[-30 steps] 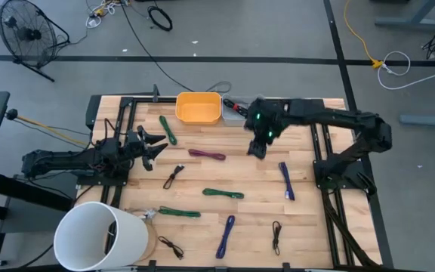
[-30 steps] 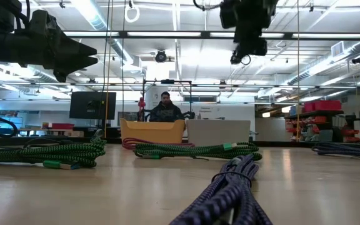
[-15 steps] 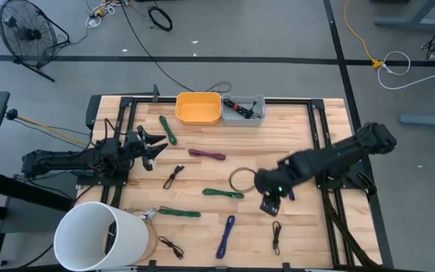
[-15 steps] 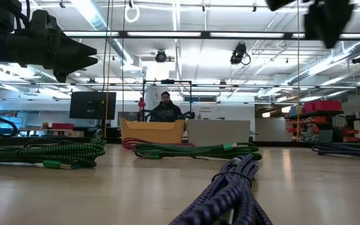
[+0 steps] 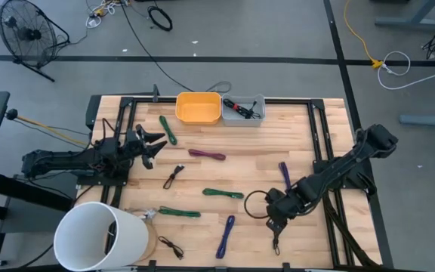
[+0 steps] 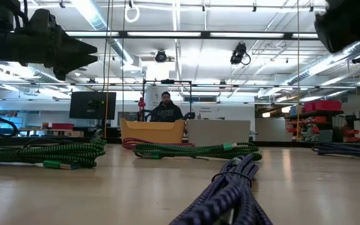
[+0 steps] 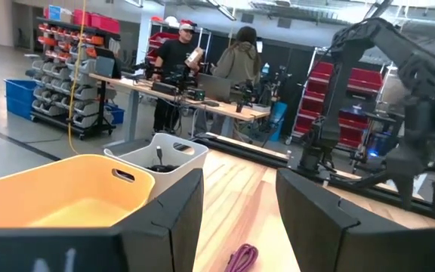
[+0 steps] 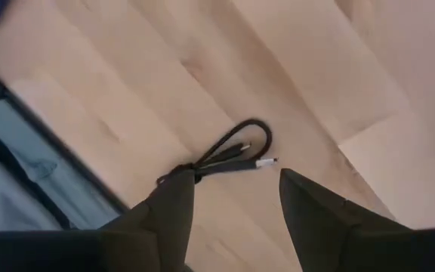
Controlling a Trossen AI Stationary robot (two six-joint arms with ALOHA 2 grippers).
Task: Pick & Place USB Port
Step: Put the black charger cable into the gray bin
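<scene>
Just beyond right gripper point(image 8: 236, 208) (open): black cable point(image 8: 221, 159)

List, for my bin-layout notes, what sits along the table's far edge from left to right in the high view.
Green cable → orange bin → grey bin.
</scene>
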